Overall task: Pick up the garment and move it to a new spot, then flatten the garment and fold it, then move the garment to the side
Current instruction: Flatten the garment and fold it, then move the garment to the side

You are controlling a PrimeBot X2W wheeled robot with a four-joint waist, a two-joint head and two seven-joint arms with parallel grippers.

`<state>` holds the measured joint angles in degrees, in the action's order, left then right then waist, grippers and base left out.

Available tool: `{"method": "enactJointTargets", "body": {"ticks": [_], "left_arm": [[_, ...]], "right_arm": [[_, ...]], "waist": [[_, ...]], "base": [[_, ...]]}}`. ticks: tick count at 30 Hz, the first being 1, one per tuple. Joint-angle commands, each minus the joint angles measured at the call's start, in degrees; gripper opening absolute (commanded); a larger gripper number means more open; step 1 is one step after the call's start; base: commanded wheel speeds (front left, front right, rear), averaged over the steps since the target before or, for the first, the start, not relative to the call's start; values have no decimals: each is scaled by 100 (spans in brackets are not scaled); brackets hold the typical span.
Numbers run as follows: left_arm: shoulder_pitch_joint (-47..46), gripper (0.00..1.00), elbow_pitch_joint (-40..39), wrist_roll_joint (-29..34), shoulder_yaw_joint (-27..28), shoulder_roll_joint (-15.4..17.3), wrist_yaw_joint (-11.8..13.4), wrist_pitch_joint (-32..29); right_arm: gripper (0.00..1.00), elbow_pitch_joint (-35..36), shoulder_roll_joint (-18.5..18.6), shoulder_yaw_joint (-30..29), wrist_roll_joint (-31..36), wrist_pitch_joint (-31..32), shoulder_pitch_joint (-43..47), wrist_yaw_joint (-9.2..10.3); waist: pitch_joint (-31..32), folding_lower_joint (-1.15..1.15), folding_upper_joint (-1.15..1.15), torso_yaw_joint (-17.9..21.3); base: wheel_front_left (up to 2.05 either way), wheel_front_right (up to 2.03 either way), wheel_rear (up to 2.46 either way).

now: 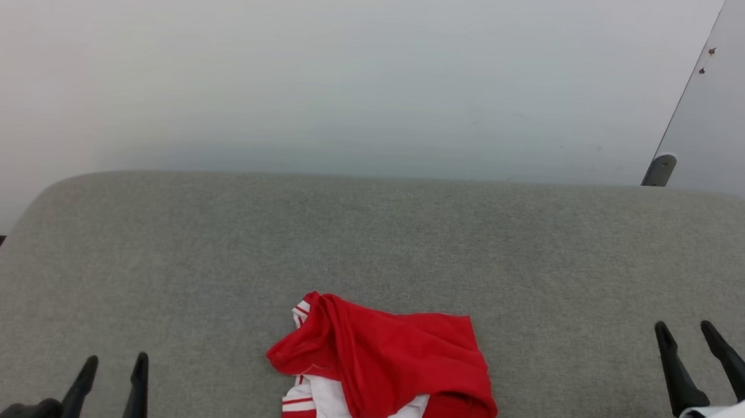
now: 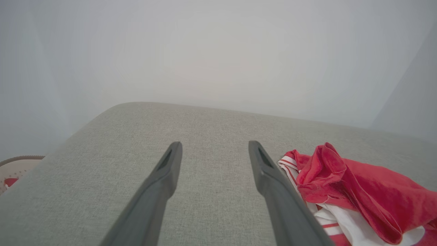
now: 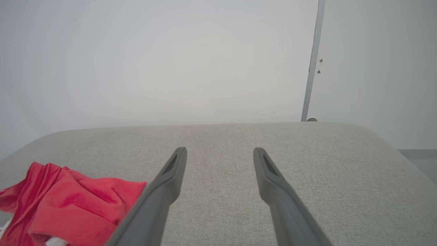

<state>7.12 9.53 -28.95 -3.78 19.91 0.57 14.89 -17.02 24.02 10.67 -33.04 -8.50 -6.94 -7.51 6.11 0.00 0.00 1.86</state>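
crumpled red jersey shirt (image 1: 387,367) with white striped trim sits bunched on the grey fabric cushion (image 1: 370,235), between the left gripper (image 1: 117,358) and right gripper (image 1: 683,326), both spread wide open, holding nothing.

crumpled garment (image 1: 387,367) on grey cushion (image 1: 213,237)

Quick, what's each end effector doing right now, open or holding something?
Left end effector: open, holding nothing.
Right end effector: open, holding nothing.
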Motion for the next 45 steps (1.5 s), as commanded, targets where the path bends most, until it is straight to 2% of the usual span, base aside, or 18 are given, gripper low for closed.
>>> {"method": "enactJointTargets", "body": {"ticks": [1,12,34,45], "left_arm": [[53,100,-11,1,49,9,43,29],[156,100,-94,-15,155,37,66,31],[201,100,-163,-53,115,37,141,22],[155,100,-319,-53,74,113,201,-114]], "right_arm": [[100,-14,-48,-106,87,-113,131,5],[100,52,-204,-503,393,-322,486,5],[100,166,-290,-604,515,-248,640,5],[100,146,-351,-260,535,-105,425,5]], "waist": [[4,0,0,-8],[9,0,0,-17],[27,0,0,-67],[-27,0,0,-528]], "base": [[0,0,0],[0,0,0],[0,0,0],[0,0,0]]}}
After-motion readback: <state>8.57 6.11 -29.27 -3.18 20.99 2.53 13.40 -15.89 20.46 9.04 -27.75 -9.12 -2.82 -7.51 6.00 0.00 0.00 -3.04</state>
